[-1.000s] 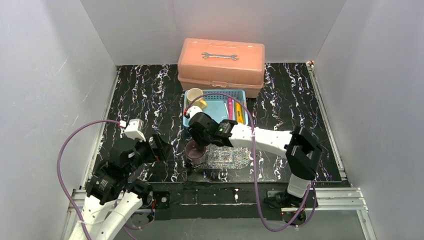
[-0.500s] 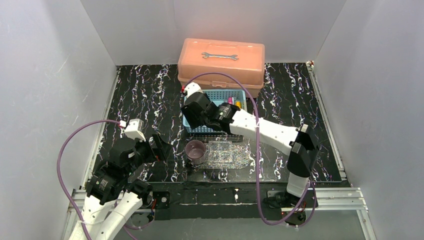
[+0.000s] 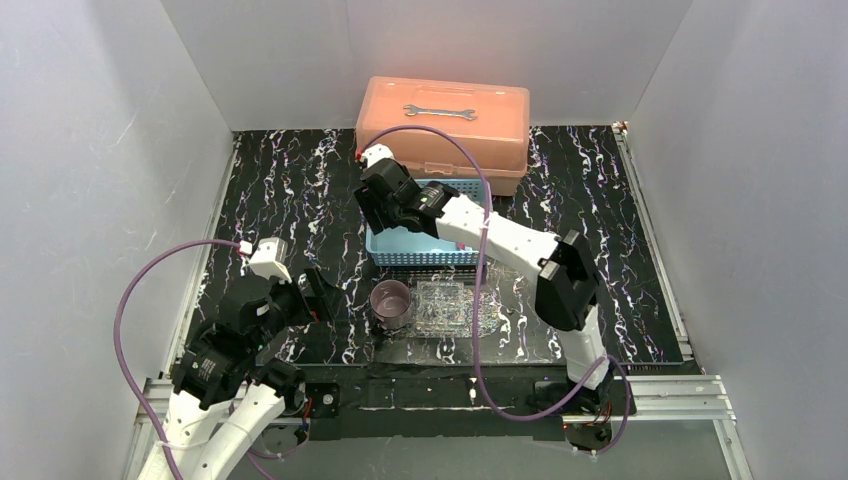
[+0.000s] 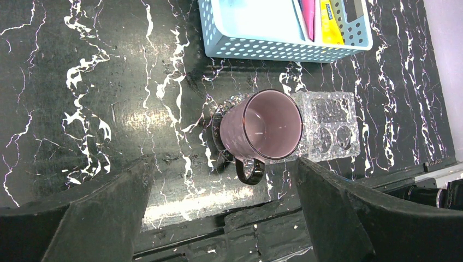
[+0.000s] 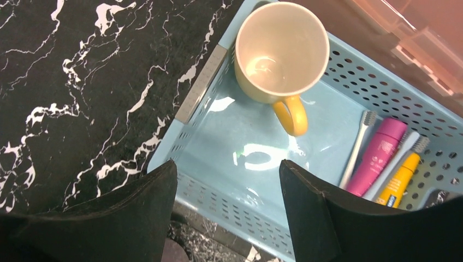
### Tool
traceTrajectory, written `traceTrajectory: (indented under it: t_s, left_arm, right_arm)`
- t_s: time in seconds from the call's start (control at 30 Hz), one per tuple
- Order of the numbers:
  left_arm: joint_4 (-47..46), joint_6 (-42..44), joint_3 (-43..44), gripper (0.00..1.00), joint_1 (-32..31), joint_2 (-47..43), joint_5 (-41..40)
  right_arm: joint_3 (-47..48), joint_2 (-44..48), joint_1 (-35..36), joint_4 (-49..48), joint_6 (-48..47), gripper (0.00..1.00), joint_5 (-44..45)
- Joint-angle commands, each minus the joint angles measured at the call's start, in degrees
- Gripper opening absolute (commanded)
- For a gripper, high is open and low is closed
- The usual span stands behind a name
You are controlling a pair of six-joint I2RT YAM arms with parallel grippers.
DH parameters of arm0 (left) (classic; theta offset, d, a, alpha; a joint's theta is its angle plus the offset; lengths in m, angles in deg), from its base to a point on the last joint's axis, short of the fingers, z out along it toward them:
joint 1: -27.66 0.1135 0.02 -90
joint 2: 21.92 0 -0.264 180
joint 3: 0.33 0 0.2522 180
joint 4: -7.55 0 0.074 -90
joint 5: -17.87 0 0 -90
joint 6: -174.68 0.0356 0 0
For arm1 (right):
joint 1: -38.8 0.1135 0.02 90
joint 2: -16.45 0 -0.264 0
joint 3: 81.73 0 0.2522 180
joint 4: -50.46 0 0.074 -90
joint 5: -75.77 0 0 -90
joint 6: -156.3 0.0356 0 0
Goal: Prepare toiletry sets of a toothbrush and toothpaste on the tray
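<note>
Where white walls (image 3: 100,150) enclose, black veined tabletop (image 3: 290,190) — clear tray (image 3: 462,306) near front.

Hidden beneath the right arm (image 3: 500,238) from overhead: most of the blue basket (image 3: 420,252), nearly all its contents. Cut off at the left wrist view's top edge: magenta tube (image 4: 308,16), yellow tube (image 4: 329,23).

one purple mug (image 4: 267,128), one yellow mug (image 5: 278,49), one magenta tube (image 5: 379,158), one yellow tube (image 5: 401,181), two pale toothbrushes (image 5: 356,150), one clear tray (image 4: 334,125), one blue basket (image 5: 199,87), one salmon toolbox (image 3: 440,130), one wrench (image 3: 438,111)
</note>
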Motion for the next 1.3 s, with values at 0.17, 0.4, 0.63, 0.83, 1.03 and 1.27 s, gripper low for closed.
traceTrajectory:
  t_s: [0.17,0.4,0.63,0.83,1.03,1.27]
  left_arm:
    - [0.4,0.2,0.6,0.99,-0.1,1.4,-0.6]
    - [0.4,0.3,0.6,0.99,0.0,1.8,-0.4]
    - [0.4,0.3,0.5,0.99,0.0,1.8,-0.6]
    - [0.4,0.3,0.6,0.99,0.0,1.9,-0.6]
    - [0.4,0.3,0.5,0.99,0.0,2.0,-0.6]
    - [0.4,0.3,0.5,0.99,0.0,2.1,-0.7]
  right_arm:
    - [10.7,-8.2,-3.0,-0.7,-3.2,0.72,-5.2]
    - [15.5,-12.8,-4.8,-1.4,-2.6,0.69,-8.9]
    - [19.0,-16.4,-5.7,-2.8,-3.9,0.64,-9.8]
    - [20.2,-18.6,-6.5,-3.6,-4.3,0.57,-11.2]
    - [20.0,-19.6,-6.8,-3.6,-4.3,0.48,-10.5]
    - [19.6,-19.8,-6.9,-3.2,-5.2,0.39,-8.4]
